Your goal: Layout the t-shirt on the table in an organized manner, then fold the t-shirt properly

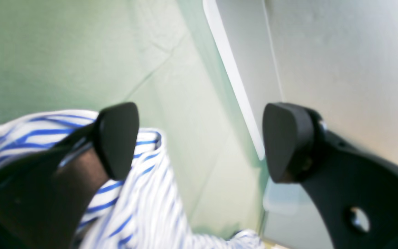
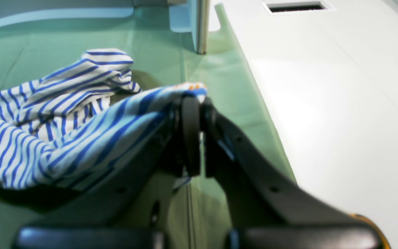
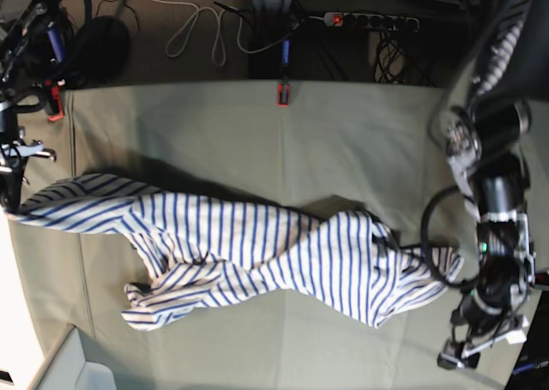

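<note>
two tools: left tool (image 1: pixel 200 141) wide open beside t-shirt (image 3: pixel 257 257), holding nothing; right tool (image 2: pixel 196 114) clamped on shirt edge
</note>
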Tool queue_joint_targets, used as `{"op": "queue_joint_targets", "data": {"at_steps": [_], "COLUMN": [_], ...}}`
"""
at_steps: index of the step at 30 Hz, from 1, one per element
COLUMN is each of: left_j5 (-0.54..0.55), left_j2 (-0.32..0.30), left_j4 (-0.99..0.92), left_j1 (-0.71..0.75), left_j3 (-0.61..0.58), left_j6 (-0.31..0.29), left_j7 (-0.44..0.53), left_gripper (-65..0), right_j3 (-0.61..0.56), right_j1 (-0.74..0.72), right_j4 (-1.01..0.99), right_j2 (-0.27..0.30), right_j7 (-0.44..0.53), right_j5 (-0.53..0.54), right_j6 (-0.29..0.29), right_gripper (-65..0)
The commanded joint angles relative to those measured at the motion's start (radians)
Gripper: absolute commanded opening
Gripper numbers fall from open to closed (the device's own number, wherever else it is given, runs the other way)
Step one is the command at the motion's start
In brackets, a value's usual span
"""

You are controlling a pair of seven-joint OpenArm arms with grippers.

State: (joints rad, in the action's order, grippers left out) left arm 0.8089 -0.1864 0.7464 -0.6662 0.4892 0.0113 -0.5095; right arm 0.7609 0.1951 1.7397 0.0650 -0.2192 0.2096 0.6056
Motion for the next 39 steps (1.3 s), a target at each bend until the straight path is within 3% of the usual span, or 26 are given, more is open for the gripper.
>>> {"op": "queue_joint_targets", "data": {"at_steps": [1,6,10,16,18,30,39], "left_j5": [0.008,-0.001,-0.001,-0.003,-0.003,-0.003,-0.003], "left_j2": [-0.015,0.011,-0.008,-0.012,-0.011,-0.005,-0.002], "left_j4": [0.083,0.428,0.493,0.388,0.333,0.037,-0.014], "left_j1": [0.021,0.271,0.397,0.448,0.449,0.34,0.303], "left_j3": [0.003,-0.071,-0.194,-0.33,-0.349,-0.499,-0.556], "left_j6": [-0.009,-0.01,-0.01,-0.01,-0.01,-0.01,-0.01], "left_j7": [-0.004,-0.027,0.015,0.14,0.19,0.329,0.355], "left_gripper": [-11.0,-11.1,-12.7,-36.5,-40.8,-40.6,-40.8], "right_j3": [0.004,-0.017,-0.024,-0.024,-0.024,-0.022,-0.022], "right_j1": [-0.007,-0.006,-0.006,-0.006,-0.004,0.008,0.008], "right_j4": [0.016,0.016,0.016,0.016,0.016,0.016,0.016], "right_j2": [0.005,0.0,-0.003,-0.003,-0.003,-0.003,-0.003], "right_j7": [0.036,0.036,0.036,0.036,0.036,0.036,0.036], "right_j5": [0.017,0.017,0.017,0.017,0.017,0.017,0.017], "right_j6": [0.01,0.01,0.01,0.01,0.01,0.01,0.01], "right_gripper": [-65.0,-65.0,-65.0,-65.0,-65.0,-65.0,-65.0]}}
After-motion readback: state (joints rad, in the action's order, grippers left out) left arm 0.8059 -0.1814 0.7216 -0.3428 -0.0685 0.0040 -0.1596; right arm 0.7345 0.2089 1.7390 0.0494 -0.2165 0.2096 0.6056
